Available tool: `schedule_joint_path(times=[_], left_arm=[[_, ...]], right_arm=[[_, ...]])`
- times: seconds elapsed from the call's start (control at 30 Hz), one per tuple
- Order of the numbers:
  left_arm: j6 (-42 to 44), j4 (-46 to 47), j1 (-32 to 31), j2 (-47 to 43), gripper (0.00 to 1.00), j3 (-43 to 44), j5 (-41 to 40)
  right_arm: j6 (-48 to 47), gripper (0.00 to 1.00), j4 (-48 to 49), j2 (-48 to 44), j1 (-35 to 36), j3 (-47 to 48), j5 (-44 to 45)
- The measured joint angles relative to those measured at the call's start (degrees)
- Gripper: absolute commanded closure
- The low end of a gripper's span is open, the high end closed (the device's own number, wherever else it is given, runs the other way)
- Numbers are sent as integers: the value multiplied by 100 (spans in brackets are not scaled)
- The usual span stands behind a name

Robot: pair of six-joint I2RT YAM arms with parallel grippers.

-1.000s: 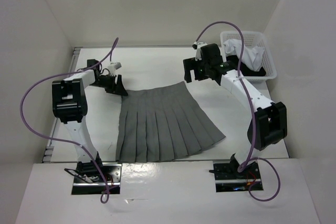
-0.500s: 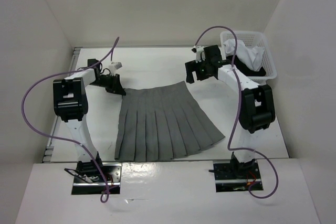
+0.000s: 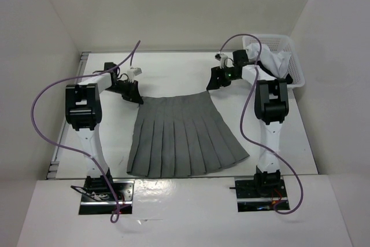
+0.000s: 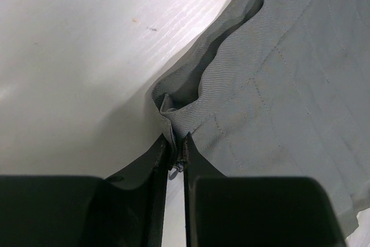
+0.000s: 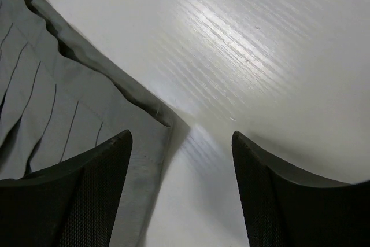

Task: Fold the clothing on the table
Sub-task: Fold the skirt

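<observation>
The soft dark grey pleated skirt (image 3: 182, 137) likely sags when lifted; hold it by the waistband corners. The left tool (image 4: 175, 163) pinches the upper-left one; the right tool (image 5: 180, 143) straddles the other, wide.

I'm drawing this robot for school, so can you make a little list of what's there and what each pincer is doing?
Clothing: grey pleated skirt, flat on white table
Left pincer: shut on skirt's waistband corner
Right pincer: open, at the other waistband corner
Basket: far right corner, white and black clothes inside
</observation>
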Motion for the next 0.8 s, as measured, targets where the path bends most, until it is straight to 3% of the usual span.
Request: schedule_joint_path(times=[0.23,0.57,0.8], left_arm=[[28,-50,-55,22,93,70,-37],[35,-52,-55,24,93,70,-39],[52,-76,-59,31,93,94,-48]], right_arm=[[-173,33,-214,302,-4,142,-393],[-393,51,-387,306,-4,116,-442],[-433,54,-450,334,2,109,-435]])
